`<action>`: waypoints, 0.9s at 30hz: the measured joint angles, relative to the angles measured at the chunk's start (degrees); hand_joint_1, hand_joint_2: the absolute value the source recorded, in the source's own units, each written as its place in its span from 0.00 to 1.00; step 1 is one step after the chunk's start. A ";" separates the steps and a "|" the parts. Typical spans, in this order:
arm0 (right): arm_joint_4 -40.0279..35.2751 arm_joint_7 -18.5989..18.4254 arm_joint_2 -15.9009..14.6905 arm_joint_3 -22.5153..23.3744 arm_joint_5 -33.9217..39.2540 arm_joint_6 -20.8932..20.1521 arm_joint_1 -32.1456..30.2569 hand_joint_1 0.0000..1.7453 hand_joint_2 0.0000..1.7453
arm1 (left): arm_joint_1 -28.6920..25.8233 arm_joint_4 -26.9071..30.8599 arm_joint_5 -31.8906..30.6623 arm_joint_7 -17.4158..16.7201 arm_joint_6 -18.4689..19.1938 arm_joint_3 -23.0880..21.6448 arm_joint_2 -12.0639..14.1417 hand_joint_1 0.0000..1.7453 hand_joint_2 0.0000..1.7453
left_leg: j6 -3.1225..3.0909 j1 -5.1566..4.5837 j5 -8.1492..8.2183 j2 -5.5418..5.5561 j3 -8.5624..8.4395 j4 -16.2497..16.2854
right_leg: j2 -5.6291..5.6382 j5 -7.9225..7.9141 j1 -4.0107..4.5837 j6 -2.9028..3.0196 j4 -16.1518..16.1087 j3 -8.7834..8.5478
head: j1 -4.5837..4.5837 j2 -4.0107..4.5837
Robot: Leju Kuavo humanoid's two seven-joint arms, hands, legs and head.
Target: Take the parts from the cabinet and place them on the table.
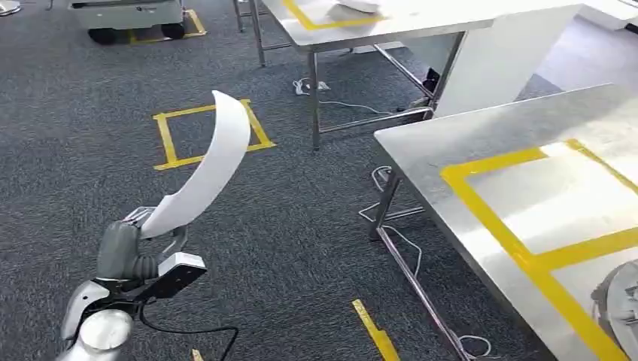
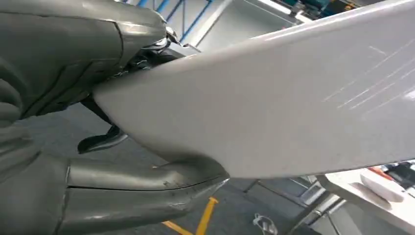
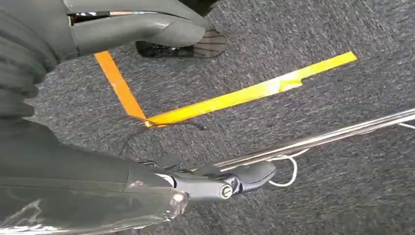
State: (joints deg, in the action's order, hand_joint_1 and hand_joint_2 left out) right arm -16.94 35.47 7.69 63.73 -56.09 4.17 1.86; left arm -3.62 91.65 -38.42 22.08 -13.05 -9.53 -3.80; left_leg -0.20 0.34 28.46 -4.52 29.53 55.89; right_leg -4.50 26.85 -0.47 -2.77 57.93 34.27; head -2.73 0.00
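Note:
My left hand (image 1: pixel 134 252) grips the lower end of a long curved white part (image 1: pixel 206 166), which rises up and forward over the carpet. In the left wrist view the white part (image 2: pixel 274 103) spans the frame, with the thumb (image 2: pixel 142 188) under it and the other fingers (image 2: pixel 73 54) over it. The steel table (image 1: pixel 451 147) with yellow tape rectangles (image 1: pixel 493 203) stands to the right of the part. My right hand (image 3: pixel 98 98) hangs above the carpet with its fingers (image 3: pixel 215 183) apart and nothing between them.
A second steel table (image 1: pixel 361 34) stands further back with a white object on it. Yellow tape marks a square on the carpet (image 1: pixel 169 139). Cables (image 1: pixel 384 180) lie under the near table. A grey object (image 1: pixel 621 304) sits at the table's near right corner.

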 joint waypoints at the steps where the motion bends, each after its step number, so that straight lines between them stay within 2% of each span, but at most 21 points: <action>1: 0.00 0.02 0.00 0.00 -0.24 0.00 0.20 0.00 1.00 | 0.11 -0.02 0.02 0.00 -0.04 0.04 0.04 1.00 1.00 | 0.39 -0.43 0.30 -0.52 0.06 0.44 | 0.98 -0.39 0.00 1.00 -0.40 -0.44 | 0.16 0.00; 4: 0.00 0.00 0.00 0.39 -0.52 0.00 -0.14 0.00 1.00 | 0.26 -0.15 -0.09 -0.09 -0.04 0.04 0.00 1.00 1.00 | 0.98 -0.32 0.42 -1.94 -0.22 0.36 | 2.58 -0.23 0.28 1.95 -0.01 0.06 | 0.18 0.00; 5: 0.00 0.00 0.00 0.44 -0.57 0.00 -0.22 0.00 1.00 | 0.34 -0.15 -0.09 -0.15 -0.04 0.07 0.00 1.00 1.00 | 1.59 0.00 1.09 -1.01 -0.20 0.68 | 3.08 -0.46 -0.09 2.52 -0.32 -0.14 | 0.31 0.00; 6: 0.00 0.00 0.00 0.46 -0.65 0.00 -0.18 0.00 1.00 | 0.41 -0.20 -0.13 -0.20 -0.06 0.07 0.02 1.00 1.00 | 1.74 0.11 2.33 1.47 0.27 2.06 | 3.52 -0.53 -0.10 2.65 -0.31 -0.13 | 0.53 0.00; 7: 0.00 0.02 -0.02 0.48 -0.83 0.02 0.03 0.00 1.00 | 0.43 -0.24 -0.13 -0.20 -0.07 0.07 0.09 1.00 1.00 | 1.79 0.18 4.76 3.14 1.94 5.88 | 4.12 -0.56 -0.10 3.02 -0.31 -0.09 | 0.68 0.00; 9: 0.00 0.07 -0.02 0.48 -1.05 0.02 0.26 0.00 1.00 | 0.41 -0.74 -0.13 -0.42 -0.05 0.11 0.18 1.00 1.00 | 1.75 0.16 8.88 3.91 6.40 15.31 | 5.50 -0.62 0.10 3.22 -0.30 -0.03 | 0.74 0.00; 10: 0.00 0.07 -0.02 0.48 -1.16 0.02 0.21 0.00 1.00 | 0.41 -1.03 -0.11 -0.42 -0.07 0.15 0.20 1.00 1.00 | 1.66 0.15 9.43 3.98 8.02 18.32 | 6.17 -0.62 0.23 3.28 -0.29 -0.03 | 0.74 0.00; 11: 0.00 0.07 0.00 0.48 -1.25 0.02 0.13 0.00 1.00 | 0.42 -1.31 -0.13 -0.44 -0.04 0.18 0.22 1.00 1.00 | 1.48 0.15 8.57 3.99 8.34 18.51 | 6.89 -0.65 0.34 3.31 -0.29 -0.06 | 0.70 0.00; 12: 0.00 0.09 0.00 0.48 -1.38 0.02 0.01 0.00 1.00 | 0.43 -1.49 -0.11 -0.48 -0.04 0.20 0.22 1.00 1.00 | 1.15 0.10 6.38 4.07 7.62 16.36 | 7.66 -0.67 0.46 3.32 -0.27 -0.09 | 0.74 0.00; 14: 0.02 0.07 0.00 0.50 -1.53 0.02 -0.01 0.00 1.00 | 0.55 -1.66 -0.13 -0.48 -0.06 0.28 0.24 1.00 1.00 | 0.24 -0.11 0.95 5.10 3.91 7.80 | 9.12 -0.81 0.58 3.26 -0.27 -0.23 | 0.76 0.00; 15: 0.02 0.07 0.00 0.50 -1.53 0.02 0.02 0.00 1.00 | 0.74 -1.75 -0.13 -0.48 -0.07 0.37 0.24 1.00 1.00 | -0.44 -0.19 -0.83 7.68 2.09 3.43 | 9.76 -0.91 0.34 3.15 -0.29 -0.13 | 0.74 0.00; 16: 0.11 0.02 0.11 0.50 -1.60 0.02 0.18 0.00 1.00 | 0.81 -1.90 -0.13 -0.50 -0.04 0.57 0.33 1.00 1.00 | -0.88 0.10 -0.52 9.13 1.74 2.16 | 10.27 -0.95 0.83 2.91 0.13 0.23 | 0.50 0.00; 17: 0.11 0.02 0.07 0.52 -1.66 0.02 0.27 0.00 1.00 | 1.01 -1.96 -0.07 -0.61 -0.09 0.76 0.33 1.00 1.00 | -0.49 -0.14 0.01 8.76 1.49 1.52 | 10.84 -1.18 0.36 2.52 0.13 0.79 | 0.79 0.00; 19: 0.13 -0.04 0.07 0.68 -1.90 0.02 -0.14 0.00 1.00 | 1.07 -2.18 -0.15 -0.74 -0.07 0.96 0.33 1.00 1.00 | -0.74 -0.38 -0.14 7.90 1.64 1.48 | 11.95 -1.65 0.00 1.68 -0.35 1.05 | 0.77 0.00; 20: 0.11 -0.06 -0.06 0.81 -1.99 0.04 -0.26 0.00 1.00 | 1.14 -2.27 -0.13 -0.74 -0.06 1.14 0.28 1.00 1.00 | -0.92 0.10 -0.67 7.17 1.35 0.58 | 12.11 -1.67 0.27 1.43 -0.28 1.18 | 0.70 0.00; 21: 0.13 -0.04 -0.09 0.87 -2.05 0.04 -0.35 0.00 1.00 | 1.33 -2.45 -0.15 -0.85 -0.02 1.27 0.24 1.00 1.00 | -1.21 0.22 -0.91 6.36 0.99 0.11 | 8.53 -0.76 0.50 1.35 0.81 2.04 | 0.55 0.00; 22: 0.20 -0.09 -0.07 0.90 -2.21 0.00 -0.20 0.00 1.00 | 1.34 -2.49 -0.15 -0.87 -0.02 1.31 0.11 1.00 1.00 | -1.38 0.20 -0.96 5.80 0.99 0.06 | 6.43 1.17 0.40 1.08 3.62 3.36 | -0.05 0.00; 23: 0.24 -0.09 -0.07 0.90 -2.23 0.00 0.15 0.00 1.00 | 1.27 -2.58 -0.15 -0.87 -0.02 1.44 0.11 1.00 1.00 | -1.39 0.12 -0.94 5.01 1.04 0.09 | 5.42 3.31 0.23 0.74 7.84 5.39 | -0.07 0.00; 25: 0.24 -0.09 -0.09 0.90 -2.34 0.00 0.33 0.00 1.00 | 1.27 -2.99 -0.15 -0.96 0.04 1.64 0.13 1.00 1.00 | -1.46 0.02 -0.87 3.41 1.11 0.14 | 4.94 6.57 -0.12 0.22 16.18 9.39 | -0.04 0.00; 26: 0.26 -0.09 -0.09 0.92 -2.36 0.00 0.17 0.00 1.00 | 1.27 -3.19 -0.15 -0.98 0.04 1.66 0.13 1.00 1.00 | -1.38 0.02 -0.80 2.65 1.06 0.14 | 4.86 6.33 -0.23 -0.01 17.36 9.85 | -0.04 0.00; 27: 0.26 -0.11 -0.09 0.94 -2.36 0.00 0.04 0.00 1.00 | 1.28 -3.37 -0.15 -0.98 0.04 1.68 0.13 1.00 1.00 | -1.32 0.03 -0.71 1.98 1.00 0.15 | 4.68 4.83 -0.31 -0.15 15.41 8.70 | -0.06 0.00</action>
State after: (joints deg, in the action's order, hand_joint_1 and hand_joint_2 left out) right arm -16.68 35.36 7.61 64.67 -58.45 4.17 1.90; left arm -2.34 88.28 -38.58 21.09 -13.01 -7.85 -3.67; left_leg -1.52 0.37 27.75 -2.54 30.53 56.05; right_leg 0.18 31.68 -0.79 -2.92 73.34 42.97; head -2.80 0.00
